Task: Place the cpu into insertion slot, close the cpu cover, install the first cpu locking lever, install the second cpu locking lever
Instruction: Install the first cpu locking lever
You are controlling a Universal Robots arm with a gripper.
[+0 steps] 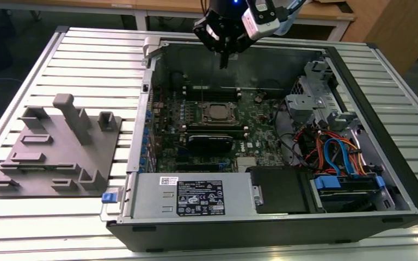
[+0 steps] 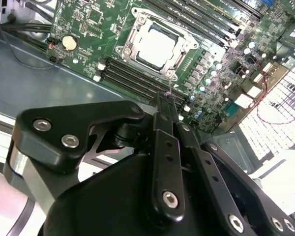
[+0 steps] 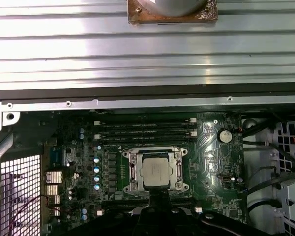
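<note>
The gripper [image 1: 224, 61], fingers pressed together and holding nothing, hangs above the far wall of the open computer case [image 1: 267, 231] on the slatted surface [image 1: 85, 60]. The cpu [image 3: 156, 171] lies in its socket. The cpu cover [image 3: 132, 172] lies flat around it, with memory slots [image 3: 145, 130] just beside. A grey fixture block [image 1: 56, 147] stands apart at the exterior view's left.

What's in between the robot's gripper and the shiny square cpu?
In the second wrist view, long black slots run across the board between the gripper and the cpu.
</note>
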